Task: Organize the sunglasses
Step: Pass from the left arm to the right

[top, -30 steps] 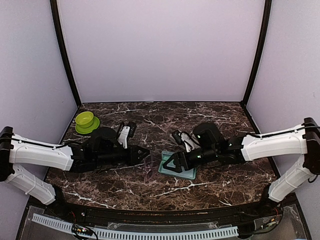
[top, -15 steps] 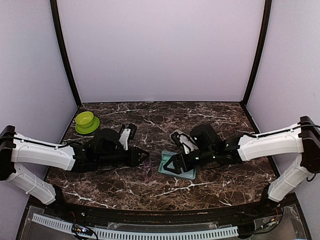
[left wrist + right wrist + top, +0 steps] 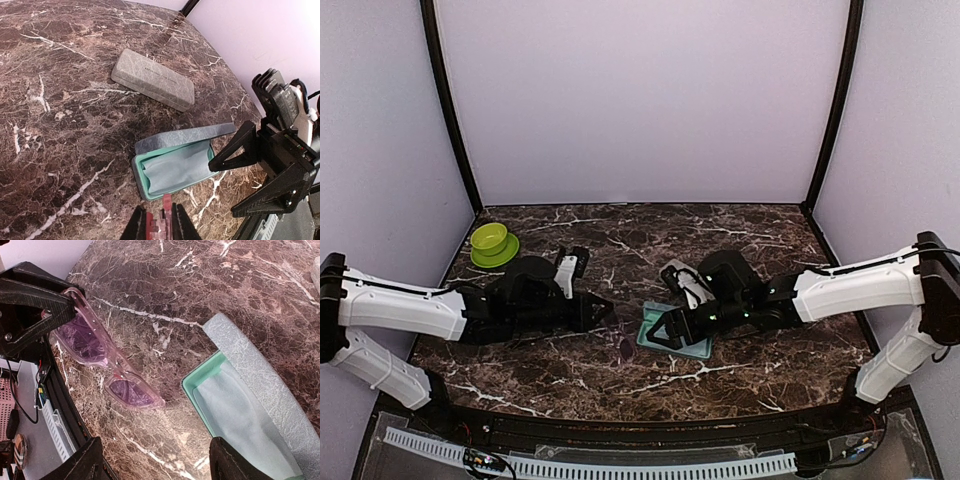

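We are seeing the left claw [image 3: 157,221] squeezed almost together and pinching one end of the sunglasses [image 3: 116,375], a clear pink frame with two purple lenses. The sunglasses are sticking out from its fingers at a tilt. The free lens is reaching toward the open case [image 3: 139,175] and hanging just beside it on the left arm's side, apart from its rim. Whether that lens is touching the surface [image 3: 65,125] we cannot tell.

The right claw [image 3: 222,190] is standing spread wide over the open case, and it is gripping nothing. We cannot tell whether one of its fingertips is touching the case.

The open case is lying flat with its teal lining facing up and its grey lid tilting up along the far long side. A pale cloth [image 3: 175,170] is lying inside it. Beyond the lid, near the open case but apart from it, a closed case [image 3: 152,85] is lying flat. A green bowl [image 3: 492,242] is sitting well apart from the open case, out past the left arm toward the back.
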